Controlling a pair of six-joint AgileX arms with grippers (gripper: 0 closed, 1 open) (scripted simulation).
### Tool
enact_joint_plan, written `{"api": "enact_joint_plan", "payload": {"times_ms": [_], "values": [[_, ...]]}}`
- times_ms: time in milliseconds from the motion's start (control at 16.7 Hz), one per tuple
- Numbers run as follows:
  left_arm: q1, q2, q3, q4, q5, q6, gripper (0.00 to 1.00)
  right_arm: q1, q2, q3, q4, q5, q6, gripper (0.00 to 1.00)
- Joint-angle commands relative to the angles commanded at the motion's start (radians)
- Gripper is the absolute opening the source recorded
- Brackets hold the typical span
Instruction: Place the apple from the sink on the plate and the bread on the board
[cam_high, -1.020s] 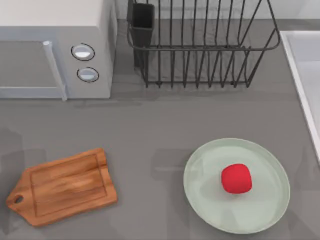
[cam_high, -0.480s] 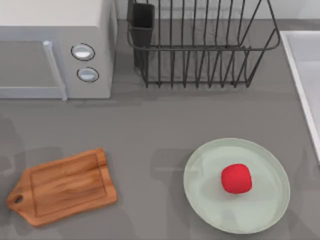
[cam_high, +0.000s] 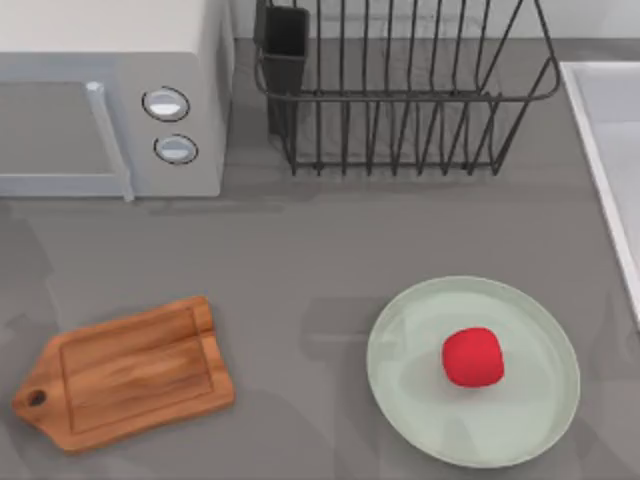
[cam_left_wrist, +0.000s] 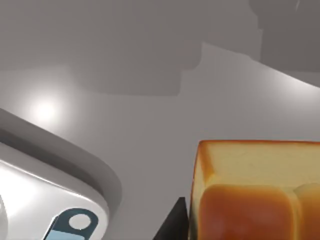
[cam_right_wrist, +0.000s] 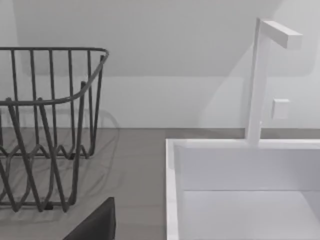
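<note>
The red apple (cam_high: 472, 357) rests on the mint-green plate (cam_high: 530, 420) at the front right of the table. At the front left lies the brown wooden board (cam_high: 125, 372), bare, its handle pointing to the left. The golden-brown bread (cam_left_wrist: 257, 192) shows very close in the left wrist view, up off a pale grey surface, and my left gripper (cam_left_wrist: 172, 222) is shut on it, one dark finger against its side. My right gripper (cam_right_wrist: 95, 225) hangs at the table's right, facing the white sink (cam_right_wrist: 172, 165), whose rim (cam_high: 590, 120) runs along the right edge.
A white microwave (cam_high: 110, 100) stands at the back left. Next to it is a black wire dish rack (cam_high: 400, 90), also in the right wrist view (cam_right_wrist: 45, 125). A white tap (cam_right_wrist: 260, 75) rises behind the sink. Bare grey counter lies between board and plate.
The soft shadows on the left side of the table have shifted. The apple, plate and board have stayed where they were.
</note>
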Motion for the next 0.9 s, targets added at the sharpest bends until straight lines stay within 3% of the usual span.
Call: {"api": "enact_joint_plan", "payload": {"times_ms": [300,480,660,900], "values": [[-0.012,0.006,-0.003,-0.001,-0.001,-0.025,0.00,0.000,0.000,0.000,0.000,0.000,0.000,1.00],[-0.073,0.010,-0.004,-0.015,-0.004,-0.146,0.00,0.000,0.000,0.000,0.000,0.000,0.000,1.00],[-0.170,0.014,-0.010,-0.032,-0.010,-0.361,0.00,0.000,0.000,0.000,0.000,0.000,0.000,1.00],[-0.323,0.014,-0.030,-0.051,-0.015,-0.786,0.00,0.000,0.000,0.000,0.000,0.000,0.000,1.00]]}}
